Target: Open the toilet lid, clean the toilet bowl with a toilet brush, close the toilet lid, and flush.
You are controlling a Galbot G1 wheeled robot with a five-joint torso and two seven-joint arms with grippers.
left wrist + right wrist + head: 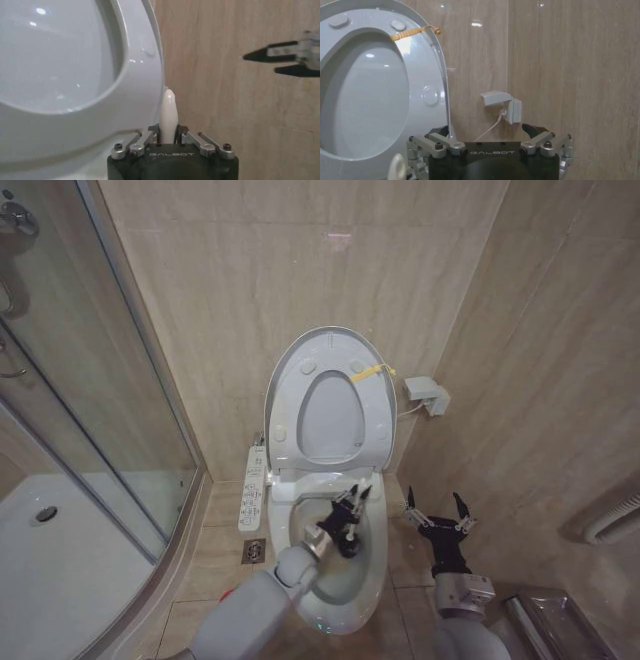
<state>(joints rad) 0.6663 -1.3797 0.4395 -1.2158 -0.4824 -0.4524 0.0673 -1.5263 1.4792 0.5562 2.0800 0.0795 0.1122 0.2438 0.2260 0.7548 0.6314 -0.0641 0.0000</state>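
While the left pincer [352,502] clenches the thin white toilet brush handle [168,116] above the stained white ceramic toilet bowl [372,565], a loose grip risks dropping it; right pincer [437,510] released.

Left claw [352,502] over the toilet bowl [372,580]; right claw [437,509] beside it.

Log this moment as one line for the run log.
lid: up | left gripper: over bowl, shut on brush handle | right gripper: open, beside bowl
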